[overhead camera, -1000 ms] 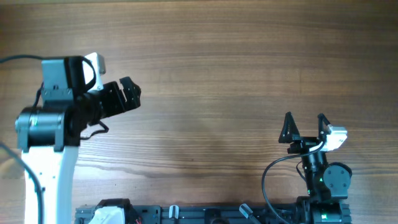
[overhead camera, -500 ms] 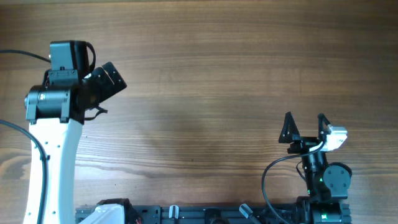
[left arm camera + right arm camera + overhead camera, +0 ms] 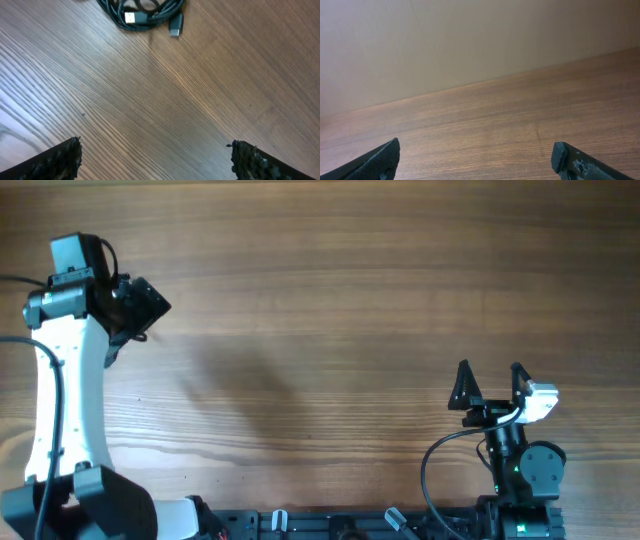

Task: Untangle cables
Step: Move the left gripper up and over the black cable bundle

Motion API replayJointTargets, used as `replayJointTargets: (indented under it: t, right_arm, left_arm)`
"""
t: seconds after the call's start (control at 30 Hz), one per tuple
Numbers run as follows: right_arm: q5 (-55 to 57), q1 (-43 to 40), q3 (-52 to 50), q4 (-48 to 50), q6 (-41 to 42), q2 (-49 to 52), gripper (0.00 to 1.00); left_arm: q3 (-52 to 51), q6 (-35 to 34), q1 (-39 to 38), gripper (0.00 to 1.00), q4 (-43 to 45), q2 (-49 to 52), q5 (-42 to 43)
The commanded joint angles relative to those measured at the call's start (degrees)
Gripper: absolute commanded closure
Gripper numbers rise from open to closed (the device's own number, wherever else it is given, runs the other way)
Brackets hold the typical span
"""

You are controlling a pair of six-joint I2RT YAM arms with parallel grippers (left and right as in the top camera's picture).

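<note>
The left arm stretches up the left side of the table (image 3: 350, 300), its left gripper (image 3: 148, 302) spread wide over bare wood, the cables (image 3: 147, 12) bundled just ahead. The right gripper (image 3: 490, 383) rests near its base, fingers apart

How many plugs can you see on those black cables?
2. A shiny plug sticks out left of the cables, a dark plug right, in the left wrist view. More may be cut off above.
</note>
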Motion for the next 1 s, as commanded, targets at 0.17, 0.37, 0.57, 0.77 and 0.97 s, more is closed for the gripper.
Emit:
replayJointTargets:
  t: [0.17, 0.37, 0.57, 0.77, 0.97]
  right_arm:
    - [-0.92, 0.26, 0.00, 0.17, -1.01, -0.17, 0.00]
    - [-0.92, 0.26, 0.00, 0.17, -1.01, -0.17, 0.00]
    - [-0.92, 0.26, 0.00, 0.17, -1.01, -0.17, 0.00]
    - [-0.92, 0.26, 0.00, 0.17, -1.01, -0.17, 0.00]
    - [-0.92, 0.26, 0.00, 0.17, -1.01, -0.17, 0.00]
  left_arm:
    - [-1.11, -0.76, 0.96, 0.27, 1.20, 3.19, 3.23]
    - [-1.27, -0.76, 0.96, 0.96, 1.46, 3.67, 3.23]
    - [-1.27, -0.76, 1.03, 0.96, 3.85, 4.83, 2.99]
    - [-1.27, -0.79, 1.33, 0.57, 10.82, 10.82, -4.63]
    - [-1.27, -0.81, 4.13, 0.43, 16.39, 17.44, -9.27]
